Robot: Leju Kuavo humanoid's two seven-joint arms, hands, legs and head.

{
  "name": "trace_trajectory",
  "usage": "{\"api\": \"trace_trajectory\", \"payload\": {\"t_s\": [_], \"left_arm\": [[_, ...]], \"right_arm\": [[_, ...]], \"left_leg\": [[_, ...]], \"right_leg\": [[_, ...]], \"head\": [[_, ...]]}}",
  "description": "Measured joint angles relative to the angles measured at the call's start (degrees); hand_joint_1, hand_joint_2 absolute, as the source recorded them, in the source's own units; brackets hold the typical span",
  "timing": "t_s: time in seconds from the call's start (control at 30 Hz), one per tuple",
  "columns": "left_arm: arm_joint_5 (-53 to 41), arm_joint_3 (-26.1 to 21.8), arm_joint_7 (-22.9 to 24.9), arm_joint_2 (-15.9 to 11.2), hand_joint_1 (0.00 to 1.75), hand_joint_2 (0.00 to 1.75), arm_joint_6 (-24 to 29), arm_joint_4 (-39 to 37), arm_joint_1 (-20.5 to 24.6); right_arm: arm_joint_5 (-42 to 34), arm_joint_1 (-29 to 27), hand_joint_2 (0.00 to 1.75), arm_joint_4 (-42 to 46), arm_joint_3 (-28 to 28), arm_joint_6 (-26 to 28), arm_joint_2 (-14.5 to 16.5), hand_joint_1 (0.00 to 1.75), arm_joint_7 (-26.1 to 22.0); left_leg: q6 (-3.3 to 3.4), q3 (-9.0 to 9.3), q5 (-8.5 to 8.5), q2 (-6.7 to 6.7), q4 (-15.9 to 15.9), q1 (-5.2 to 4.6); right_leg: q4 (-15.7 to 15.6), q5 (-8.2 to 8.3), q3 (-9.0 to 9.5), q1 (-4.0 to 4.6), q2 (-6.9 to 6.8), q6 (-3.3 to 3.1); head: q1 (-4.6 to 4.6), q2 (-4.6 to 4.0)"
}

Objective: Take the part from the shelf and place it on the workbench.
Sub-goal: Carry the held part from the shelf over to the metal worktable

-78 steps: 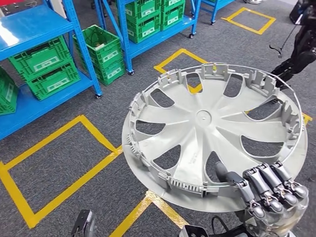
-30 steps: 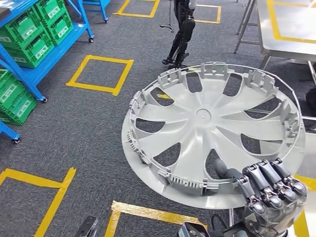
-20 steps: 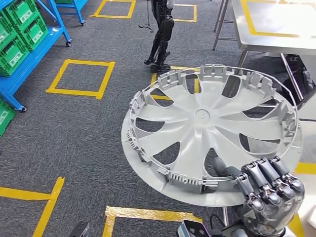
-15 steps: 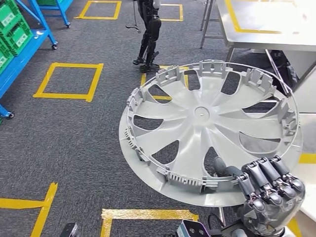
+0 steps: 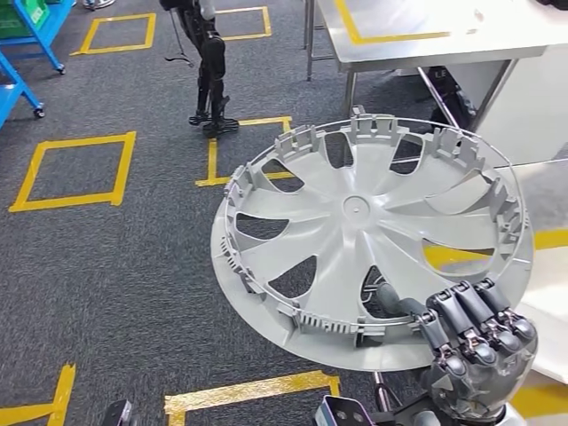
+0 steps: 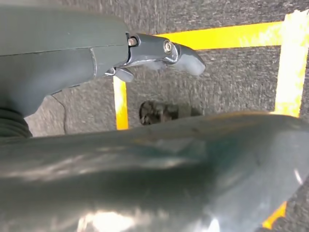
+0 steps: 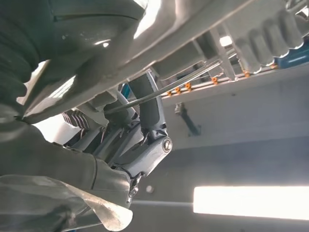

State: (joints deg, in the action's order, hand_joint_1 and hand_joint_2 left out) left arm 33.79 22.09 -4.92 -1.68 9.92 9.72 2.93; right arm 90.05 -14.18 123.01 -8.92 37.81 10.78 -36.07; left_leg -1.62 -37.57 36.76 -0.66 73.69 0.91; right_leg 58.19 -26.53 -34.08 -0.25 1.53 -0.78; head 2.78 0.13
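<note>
Readable text: none in any view.
Wheel cover (image 5: 375,235): grey plastic across the middle and right of the head view; no brand or number legible.
Worktop (image 5: 429,27): upper right, yellow tape line, no lettering.
Floor (image 5: 100,257): yellow tape squares, upper left and bottom, unlabelled.

Head cam: high, looking down. Wrist cams: close behind each hand; right faces ceiling.

Workbench (image 5: 429,27) top bare; other robot (image 5: 208,62) left
</note>
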Motion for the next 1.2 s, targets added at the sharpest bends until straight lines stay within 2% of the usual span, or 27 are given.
{"api": "trace_trajectory", "payload": {"t_s": [0.03, 0.07, 0.1, 0.17, 0.23, 0.3, 0.33, 0.4, 0.43, 0.47, 0.5, 0.53, 0.57, 0.63, 0.7, 0.73, 0.8, 0.87, 0.9, 0.97, 1.0, 1.03, 1.07, 1.1, 1.13, 1.17, 1.2], "left_arm": [[-1.2, 0.2, 0.0, 0.0, 0.00, 0.00, 0.9, 0.0, 0.0], [-2.9, 0.5, 0.1, 0.0, 0.00, 0.00, 2.0, 0.0, 0.0], [-4.7, 1.0, 0.1, 0.0, 0.00, 0.00, 3.1, 0.0, 0.1], [-7.7, 2.5, 0.6, 0.0, 0.00, 0.00, 4.7, 0.0, 0.4], [-9.2, 3.8, 1.1, 0.0, 0.00, 0.00, 5.3, 0.0, 0.7], [-9.6, 4.9, 1.4, 0.1, 0.00, 0.00, 5.5, -0.1, 1.0], [-9.7, 5.2, 1.5, 0.1, 0.00, 0.00, 5.5, -0.1, 1.1], [-9.8, 5.8, 1.5, 0.3, 0.00, 0.00, 5.6, -0.1, 1.4], [-9.8, 6.1, 1.5, 0.3, 0.00, 0.00, 5.6, -0.1, 1.4], [-9.8, 6.3, 1.6, 0.3, 0.00, 0.00, 5.6, -0.1, 1.3], [-9.8, 6.4, 1.6, 0.3, 0.00, 0.00, 5.6, -0.1, 1.3], [-9.8, 6.5, 1.6, 0.3, 0.00, 0.00, 5.7, -0.1, 1.2], [-9.8, 6.6, 1.6, 0.3, 0.00, 0.00, 5.7, -0.1, 1.3], [-9.8, 6.7, 1.6, 0.4, 0.00, 0.00, 5.7, -0.1, 1.4], [-9.8, 6.8, 1.6, 0.4, 0.00, 0.00, 5.7, -0.1, 1.5], [-9.8, 6.8, 1.6, 0.4, 0.00, 0.00, 5.7, -0.1, 1.5], [-9.8, 6.9, 1.6, 0.4, 0.00, 0.00, 5.7, -0.1, 1.6], [-9.9, 7.0, 1.7, 0.4, 0.00, 0.00, 5.8, -0.1, 1.7], [-10.0, 7.2, 1.7, 0.4, 0.00, 0.00, 5.9, -0.1, 1.8], [-10.4, 7.5, 1.8, 0.4, 0.00, 0.00, 6.1, -0.1, 1.7], [-10.6, 7.7, 1.8, 0.4, 0.00, 0.00, 6.3, -0.1, 1.6], [-10.8, 7.8, 1.9, 0.4, 0.00, 0.00, 6.4, -0.1, 1.5], [-10.9, 7.9, 1.9, 0.4, 0.00, 0.00, 6.5, -0.1, 1.5], [-11.0, 8.0, 1.9, 0.4, 0.00, 0.00, 6.6, -0.1, 1.5], [-11.1, 8.0, 1.9, 0.4, 0.00, 0.00, 6.6, -0.1, 1.6], [-11.1, 8.1, 2.0, 0.4, 0.00, 0.00, 6.6, -0.1, 1.6], [-11.1, 8.2, 2.1, 0.4, 0.00, 0.00, 6.6, -0.1, 1.7]], "right_arm": [[0.0, -0.1, 1.75, 0.0, 0.0, 0.0, 0.0, 1.75, -0.2], [0.0, -0.2, 1.75, 0.0, 0.1, 0.0, 0.0, 1.75, -0.4], [0.0, -0.4, 1.75, 0.0, 0.2, 0.0, 0.0, 1.75, -0.7], [0.0, -0.7, 1.75, 0.1, 0.4, 0.0, 0.0, 1.75, -1.2], [0.0, -1.0, 1.75, 0.1, 0.6, 0.0, 0.0, 1.75, -1.5], [0.0, -1.4, 1.75, 0.3, 0.7, 0.0, 0.0, 1.75, -1.6], [0.0, -1.6, 1.75, 0.4, 0.8, 0.0, 0.0, 1.75, -1.6], [0.0, -1.7, 1.75, 0.6, 0.8, 0.0, 0.0, 1.75, -1.6], [-0.1, -1.8, 1.75, 0.7, 0.9, 0.0, 0.0, 1.75, -1.6], [-0.1, -1.7, 1.75, 0.7, 0.9, 0.0, 0.0, 1.75, -1.6], [-0.1, -1.8, 1.75, 0.7, 0.9, 0.0, 0.0, 1.75, -1.6], [-0.1, -1.8, 1.75, 0.7, 1.0, 0.0, 0.0, 1.75, -1.6], [0.0, -1.9, 1.75, 0.7, 1.0, 0.0, 0.0, 1.75, -1.6], [0.0, -1.9, 1.75, 0.7, 1.1, 0.0, 0.0, 1.75, -1.6], [0.0, -1.9, 1.75, 0.8, 1.2, 0.0, 0.0, 1.75, -1.6], [-0.1, -1.9, 1.75, 0.9, 1.3, 0.0, 0.0, 1.75, -1.6], [-0.1, -1.9, 1.75, 0.9, 1.4, 0.0, 0.0, 1.75, -1.6], [0.0, -1.9, 1.75, 1.0, 1.4, 0.0, 0.0, 1.75, -1.6], [0.0, -1.9, 1.75, 1.0, 1.4, 0.0, 0.0, 1.75, -1.6], [0.0, -1.8, 1.75, 1.1, 1.4, 0.0, 0.0, 1.75, -1.7], [0.0, -1.8, 1.75, 1.1, 1.4, 0.0, 0.0, 1.75, -1.8], [0.0, -1.8, 1.75, 1.0, 1.5, 0.0, 0.0, 1.75, -1.8], [0.0, -1.8, 1.75, 1.0, 1.5, 0.0, 0.0, 1.75, -1.9], [0.0, -1.9, 1.75, 1.0, 1.6, 0.0, 0.0, 1.75, -1.9], [0.0, -1.9, 1.75, 1.0, 1.6, 0.0, 0.0, 1.75, -1.9], [0.0, -1.9, 1.75, 1.0, 1.7, 0.0, 0.1, 1.75, -1.9], [0.0, -1.8, 1.75, 1.0, 1.7, 0.0, 0.1, 1.75, -2.0]], "left_leg": [[0.17, -0.84, -0.29, 0.07, 1.3, -0.03], [0.40, -0.62, -1.79, 0.22, 0.1, -0.06], [0.68, 0.61, -4.14, 0.70, -3.1, -0.09], [1.20, 3.82, -8.07, 3.24, -11.2, -0.06], [1.36, 5.37, -8.98, 5.06, -15.0, -0.10], [1.55, 5.53, -8.98, 4.33, -15.6, -0.22], [1.82, 5.62, -9.14, 3.69, -15.9, -0.21], [2.41, 5.80, -9.42, 2.26, -16.4, -0.11], [2.58, 5.83, -9.42, 1.50, -16.5, -0.20], [2.68, 5.81, -9.39, 0.70, -16.5, -0.28], [2.71, 5.80, -9.35, -0.14, -16.5, -0.34], [2.68, 5.79, -9.31, -0.93, -16.5, -0.37], [2.62, 5.82, -9.25, -1.65, -16.5, -0.37], [2.33, 6.05, -9.04, -2.89, -16.4, -0.37], [1.79, 6.32, -8.72, -3.86, -16.3, -0.65], [1.49, 6.45, -8.62, -4.29, -16.3, -0.78], [0.92, 6.67, -8.50, -5.17, -16.3, -0.75], [0.31, 6.52, -7.47, -4.14, -15.3, -0.46], [0.09, 5.76, -6.13, -2.92, -13.3, -0.34], [-0.04, 2.51, -2.42, -0.61, -6.0, -0.24], [-0.03, 0.62, -1.03, -0.23, -2.1, -0.26], [0.04, -0.72, -0.61, -0.09, 0.3, -0.29], [0.18, -1.13, -1.39, 0.00, 0.6, -0.31], [0.39, -0.49, -3.25, 0.22, -1.4, -0.33], [0.63, 0.97, -5.69, 0.87, -5.1, -0.33], [0.90, 2.59, -7.65, 2.32, -9.0, -0.28], [1.08, 3.96, -8.88, 3.65, -12.5, -0.21]], "right_leg": [[0.0, 0.00, 0.06, 0.11, 0.80, -0.03], [0.0, 0.01, 0.15, 0.19, 1.60, -0.04], [0.0, 0.00, 0.28, 0.23, 2.37, -0.03], [0.2, -0.01, 0.30, 0.25, 3.70, 0.12], [0.3, 0.14, -0.15, 0.07, 4.95, 0.67], [0.2, 0.39, -0.79, -0.24, 6.09, 1.45], [0.5, 0.19, -1.17, -0.25, 5.51, 1.73], [3.8, -1.86, -3.02, -0.08, 2.38, 2.18], [7.2, -3.68, -4.60, -0.03, 0.49, 2.38], [11.2, -5.55, -6.50, -0.10, -0.53, 2.62], [14.6, -6.85, -8.15, -0.21, -0.96, 2.83], [16.4, -7.15, -8.96, -0.32, -1.14, 3.00], [15.9, -6.36, -8.59, -0.41, -1.34, 3.11], [8.5, -2.92, -4.50, -0.48, -2.82, 3.15], [1.6, -0.99, -0.42, -0.21, -4.98, 2.66], [0.2, -0.87, 0.41, -0.03, -5.52, 2.29], [0.0, -0.86, 0.40, 0.18, -4.54, 1.45], [-0.2, -0.62, 0.44, 0.06, -3.40, 0.73], [-0.3, -0.50, 0.53, -0.05, -2.83, 0.39], [-0.4, -0.42, 0.59, -0.04, -1.56, -0.03], [-0.4, -0.42, 0.61, 0.04, -0.78, -0.12], [-0.4, -0.42, 0.66, 0.13, 0.03, -0.15], [-0.3, -0.42, 0.73, 0.21, 0.86, -0.16], [-0.3, -0.43, 0.84, 0.24, 1.65, -0.15], [-0.2, -0.44, 0.94, 0.24, 2.38, -0.13], [-0.2, -0.46, 0.96, 0.25, 3.05, -0.05], [-0.1, -0.46, 0.84, 0.22, 3.71, 0.11]], "head": [[-0.01, 0.00], [0.00, 0.00], [0.00, 0.00], [0.02, -0.01], [-0.03, -0.01], [-0.07, 0.00], [-0.03, 0.00], [0.18, 0.00], [0.28, 0.00], [0.37, 0.00], [0.36, 0.00], [0.36, 0.00], [0.38, 0.00], [0.38, 0.00], [0.30, 0.00], [0.24, 0.00], [0.16, -0.01], [0.08, -0.01], [-0.02, 0.00], [-0.17, 0.00], [-0.20, 0.00], [-0.20, 0.00], [-0.20, 0.00], [-0.19, 0.00], [-0.19, 0.00], [-0.17, 0.00], [-0.17, 0.00]]}}
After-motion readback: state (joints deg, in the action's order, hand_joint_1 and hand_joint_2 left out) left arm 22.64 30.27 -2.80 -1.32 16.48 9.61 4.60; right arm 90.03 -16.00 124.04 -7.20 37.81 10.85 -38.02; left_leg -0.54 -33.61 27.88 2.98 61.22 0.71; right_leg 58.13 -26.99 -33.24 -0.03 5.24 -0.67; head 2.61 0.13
